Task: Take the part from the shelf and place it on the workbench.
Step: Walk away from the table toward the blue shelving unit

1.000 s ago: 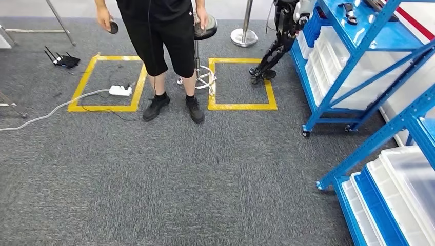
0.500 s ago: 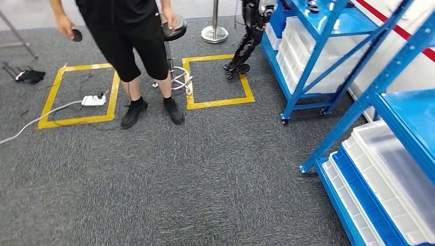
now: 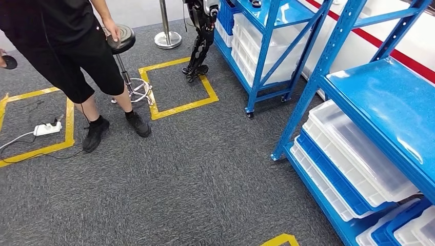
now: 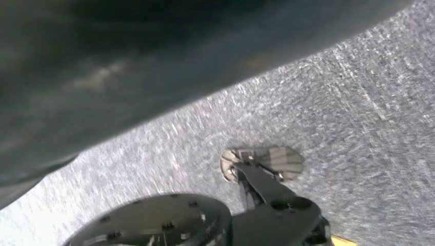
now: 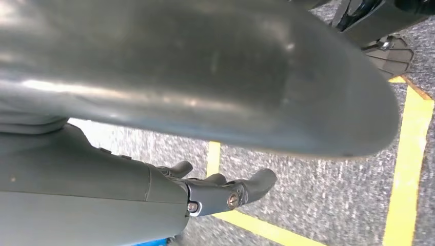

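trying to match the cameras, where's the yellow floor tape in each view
head view: yellow floor tape squares by the person's feet, a corner at the bottom edge.
left wrist view: a sliver at the picture's edge.
right wrist view: strips beyond the right hand.
shared landmark: grey carpet.

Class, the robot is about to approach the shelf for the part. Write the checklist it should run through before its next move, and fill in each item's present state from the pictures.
1. Shelf in sight: ok. The near blue shelf stands on the right.
2. Part located: cannot tell. The bins are cloudy, so what they hold is unclear.
3. Right hand free: ok. Its fingers are apart and hold nothing.
4. Left hand free: cannot tell. The left wrist view is too blurred.
5. Person away from the shelf: ok. They stand to the left, by the stool.
6. Floor up to the shelf: ok. The power strip lies far left.
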Robot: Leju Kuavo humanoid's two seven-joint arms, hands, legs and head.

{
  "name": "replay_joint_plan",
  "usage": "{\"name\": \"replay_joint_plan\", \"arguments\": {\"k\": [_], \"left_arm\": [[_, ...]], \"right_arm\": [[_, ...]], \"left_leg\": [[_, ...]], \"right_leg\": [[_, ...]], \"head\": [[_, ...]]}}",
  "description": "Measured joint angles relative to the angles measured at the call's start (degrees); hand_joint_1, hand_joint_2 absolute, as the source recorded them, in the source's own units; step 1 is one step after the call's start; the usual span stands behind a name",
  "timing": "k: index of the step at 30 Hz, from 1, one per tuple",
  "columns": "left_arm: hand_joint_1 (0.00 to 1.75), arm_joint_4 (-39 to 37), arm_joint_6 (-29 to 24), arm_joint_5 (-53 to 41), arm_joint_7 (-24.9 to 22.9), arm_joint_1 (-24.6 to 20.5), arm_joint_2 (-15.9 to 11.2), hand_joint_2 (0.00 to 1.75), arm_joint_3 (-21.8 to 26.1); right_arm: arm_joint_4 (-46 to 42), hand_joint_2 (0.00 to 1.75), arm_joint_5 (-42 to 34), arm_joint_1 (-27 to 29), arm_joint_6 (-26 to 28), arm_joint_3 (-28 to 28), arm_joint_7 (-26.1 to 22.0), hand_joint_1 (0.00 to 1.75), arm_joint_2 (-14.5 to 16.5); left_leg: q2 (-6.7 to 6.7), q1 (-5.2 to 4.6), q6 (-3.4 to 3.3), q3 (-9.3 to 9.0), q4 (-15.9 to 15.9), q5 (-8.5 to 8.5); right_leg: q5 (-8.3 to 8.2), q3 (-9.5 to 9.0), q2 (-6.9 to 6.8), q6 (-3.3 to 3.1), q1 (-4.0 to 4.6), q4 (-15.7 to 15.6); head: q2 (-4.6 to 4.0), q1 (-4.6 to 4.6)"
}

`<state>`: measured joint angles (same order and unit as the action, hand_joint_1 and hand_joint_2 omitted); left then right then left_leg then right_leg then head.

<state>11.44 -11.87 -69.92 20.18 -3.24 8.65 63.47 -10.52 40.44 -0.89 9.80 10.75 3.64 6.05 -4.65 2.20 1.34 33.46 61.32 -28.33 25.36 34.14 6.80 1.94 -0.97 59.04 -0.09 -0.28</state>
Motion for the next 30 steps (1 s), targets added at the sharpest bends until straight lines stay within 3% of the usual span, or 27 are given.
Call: {"name": "replay_joint_plan", "arguments": {"k": [2, 4, 6, 8, 9, 10, 11, 13, 15, 17, 18, 20, 22, 24, 25, 26, 28, 30], "left_arm": [[0.00, -0.01, -0.09, -0.08, -0.01, -0.12, 0.01, 0.00, 0.00], [0.00, 0.01, -0.21, -0.09, 0.03, -0.23, 0.03, 0.00, 0.00], [0.00, 0.02, -0.29, -0.10, 0.08, -0.21, 0.04, 0.00, 0.00], [0.00, 0.02, -0.32, -0.11, 0.08, -0.10, 0.05, 0.00, 0.00], [0.00, 0.02, -0.32, -0.11, 0.08, -0.08, 0.05, 0.00, 0.00], [0.00, 0.02, -0.32, -0.11, 0.08, -0.09, 0.05, 0.00, 0.00], [0.00, 0.02, -0.32, -0.11, 0.08, -0.11, 0.05, 0.00, 0.00], [0.00, 0.02, -0.31, -0.11, 0.06, -0.13, 0.07, 0.00, 0.00], [0.00, 0.02, -0.30, -0.11, -0.02, -0.11, 0.05, 0.00, 0.00], [0.00, 0.02, -0.30, -0.11, -0.11, -0.21, 0.06, 0.00, 0.01], [0.00, 0.02, -0.30, -0.11, -0.13, -0.30, 0.11, 0.00, 0.01], [0.00, 0.02, -0.30, -0.13, -0.14, -0.39, 0.18, 0.00, 0.01], [0.00, 0.02, -0.30, -0.15, -0.18, -0.30, 0.18, 0.00, 0.00], [0.00, 0.01, -0.30, -0.15, -0.33, -0.15, 0.17, 0.00, 0.00], [0.00, 0.00, -0.30, -0.16, -0.43, -0.08, 0.17, 0.00, 0.00], [0.00, -0.01, -0.30, -0.16, -0.54, -0.05, 0.17, 0.00, 0.00], [0.00, -0.01, -0.31, -0.20, -0.70, -0.02, 0.17, 0.00, 0.00], [0.00, -0.02, -0.33, -0.24, -0.82, -0.04, 0.18, 0.00, 0.00]], "right_arm": [[0.00, 0.00, 0.00, 0.15, 0.01, 0.00, 0.01, 0.00, -0.02], [0.01, 0.00, -0.01, 0.44, 0.01, 0.00, -0.01, 0.00, -0.08], [0.01, 0.00, -0.01, 0.32, -0.01, 0.00, -0.02, 0.00, -0.07], [0.01, 0.00, -0.01, 0.04, -0.01, 0.00, -0.02, 0.00, 0.02], [0.01, 0.00, -0.01, 0.03, -0.01, 0.00, -0.02, 0.00, 0.02], [0.01, 0.00, -0.01, 0.08, -0.02, 0.00, -0.01, 0.00, 0.01], [0.01, 0.00, -0.01, 0.15, -0.02, 0.00, -0.01, 0.00, -0.02], [0.01, 0.00, 0.01, 0.05, -0.03, 0.00, 0.00, 0.00, -0.06], [0.01, 0.00, 0.02, -0.25, -0.04, 0.00, -0.01, 0.00, -0.05], [0.01, 0.00, 0.02, -0.21, -0.05, 0.00, -0.02, 0.00, -0.03], [0.02, 0.00, 0.02, -0.04, -0.05, 0.00, -0.01, 0.00, -0.02], [0.05, 0.00, 0.01, 0.16, -0.05, 0.01, 0.00, 0.00, -0.08], [0.07, 0.00, 0.01, 0.10, -0.05, 0.02, 0.00, 0.00, -0.10], [0.07, 0.00, 0.01, 0.02, -0.07, 0.02, -0.01, 0.00, -0.04], [0.07, 0.00, 0.01, 0.06, -0.07, 0.02, -0.02, 0.00, -0.03], [0.07, 0.00, 0.01, 0.13, -0.08, 0.02, -0.01, 0.00, -0.03], [0.07, 0.00, 0.02, 0.21, -0.08, 0.02, 0.00, 0.00, -0.05], [0.07, 0.00, 0.06, 0.15, -0.07, 0.02, 0.00, 0.00, -0.08]], "left_leg": [[0.86, -0.41, -0.88, -0.15, -0.36, -0.12], [2.09, -0.58, -1.89, -0.50, -0.65, 0.06], [3.59, -0.64, -2.54, -0.70, -0.84, 0.14], [5.36, -0.79, -2.80, -0.68, -0.82, -0.01], [6.19, -0.84, -2.84, -0.70, -0.81, -0.11], [6.93, -0.85, -2.84, -0.76, -0.81, -0.22], [7.60, -0.84, -2.76, -0.87, -0.81, -0.33], [8.77, -1.04, -2.34, -1.17, -0.77, -0.71], [9.86, -1.37, -1.63, -1.59, -0.85, -1.21], [11.06, -1.42, -0.87, -2.39, -1.35, -1.48], [11.10, -1.27, -0.51, -2.72, -1.43, -1.62], [8.87, -1.00, -0.11, -2.19, 0.76, -3.31], [5.72, -0.91, -0.11, 0.89, 7.43, -6.87], [4.63, -0.93, -0.05, 4.27, 13.69, -8.94], [4.48, -0.89, -0.02, 4.84, 14.20, -8.33], [4.33, -0.78, -0.01, 4.37, 12.53, -6.63], [2.65, -0.35, 0.03, 1.49, 5.24, -2.41], [0.61, -0.10, -0.08, -0.57, 0.06, -0.67]], "right_leg": [[0.00, 0.63, 1.03, 0.65, -0.12, -0.08], [0.59, 1.50, -1.04, 1.00, -0.11, 1.27], [2.98, 4.33, -4.66, 0.82, -0.01, 6.69], [5.65, 8.40, -5.97, 0.74, -0.05, 13.94], [5.99, 9.50, -6.15, 0.94, -0.11, 15.78], [5.46, 9.48, -6.32, 1.32, -0.17, 15.49], [4.19, 8.19, -6.72, 1.79, -0.21, 12.88], [1.46, 4.07, -9.22, 2.31, -0.06, 5.13], [0.08, 1.67, -11.06, 1.79, 0.26, 0.84], [-0.36, 1.64, -10.18, 0.81, 0.57, 0.34], [-0.55, 1.44, -9.46, 0.36, 0.32, 0.07], [-0.80, 0.66, -8.13, -0.50, -0.24, -0.55], [-0.83, 0.26, -6.81, -1.15, -0.35, -0.76], [-0.78, 0.11, -5.13, -1.42, -0.12, -0.73], [-0.74, -0.01, -4.19, -1.43, -0.07, -0.69], [-0.72, -0.16, -3.27, -1.42, -0.07, -0.66], [-0.58, -0.35, -1.61, -1.17, -0.04, -0.48], [-0.39, -0.07, -0.30, -0.60, 0.13, -0.22]], "head": [[0.00, 0.01], [0.00, 0.16], [0.00, 0.54], [0.00, 0.75], [0.00, 0.74], [0.00, 0.76], [0.00, 0.76], [0.00, 0.79], [0.00, 0.74], [0.00, 0.69], [0.00, 0.65], [0.00, 0.29], [0.00, -0.12], [0.00, -0.19], [0.00, -0.20], [0.00, -0.21], [0.00, -0.23], [0.00, -0.21]]}}
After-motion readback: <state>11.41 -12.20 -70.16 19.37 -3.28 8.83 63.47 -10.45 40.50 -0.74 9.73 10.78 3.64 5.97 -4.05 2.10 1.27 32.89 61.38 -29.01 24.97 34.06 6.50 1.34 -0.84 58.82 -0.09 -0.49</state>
